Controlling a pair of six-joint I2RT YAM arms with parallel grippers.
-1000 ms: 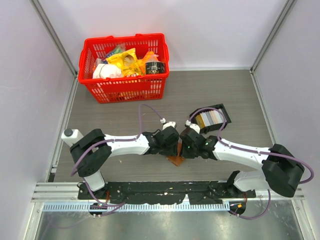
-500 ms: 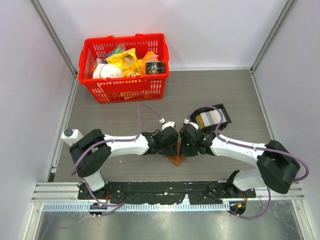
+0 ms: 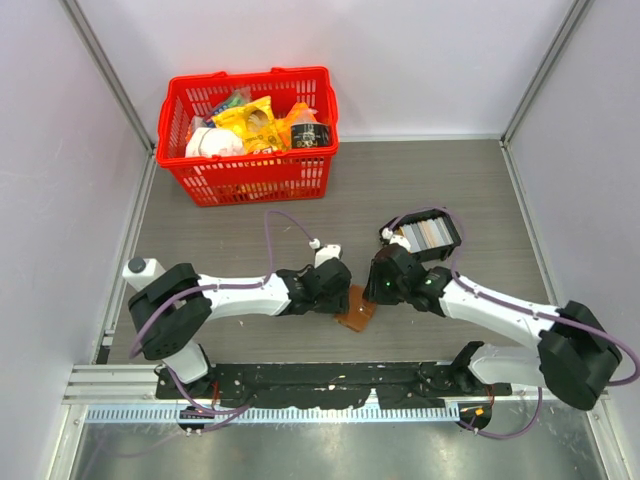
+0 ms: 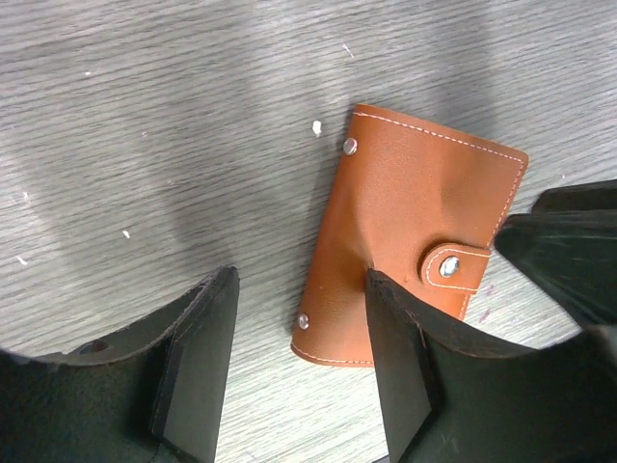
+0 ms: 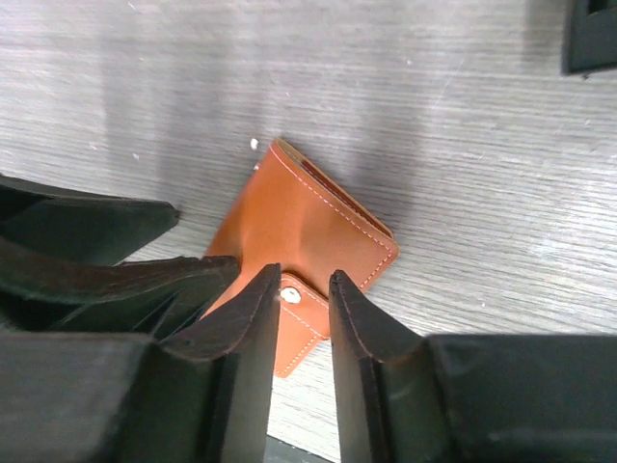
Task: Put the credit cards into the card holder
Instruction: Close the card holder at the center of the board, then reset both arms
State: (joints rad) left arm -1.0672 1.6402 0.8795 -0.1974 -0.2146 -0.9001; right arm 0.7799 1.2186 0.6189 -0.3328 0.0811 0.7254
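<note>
The card holder (image 3: 356,308) is a closed brown leather wallet lying flat on the table with its snap tab fastened. It also shows in the left wrist view (image 4: 410,207) and the right wrist view (image 5: 304,227). My left gripper (image 4: 301,362) is open just left of it, with one finger (image 4: 405,367) over its near corner. My right gripper (image 5: 305,304) is open by a narrow gap above the snap tab (image 5: 301,307), holding nothing. The credit cards (image 3: 424,234) stand in a small black tray behind the right gripper (image 3: 382,287).
A red basket (image 3: 248,135) full of groceries stands at the back left. The black tray (image 3: 447,236) sits right of centre, and its corner (image 5: 590,34) shows in the right wrist view. White walls enclose the table on three sides.
Both grippers have opened and drawn slightly apart. The card holder now lies uncovered on the table between them.
</note>
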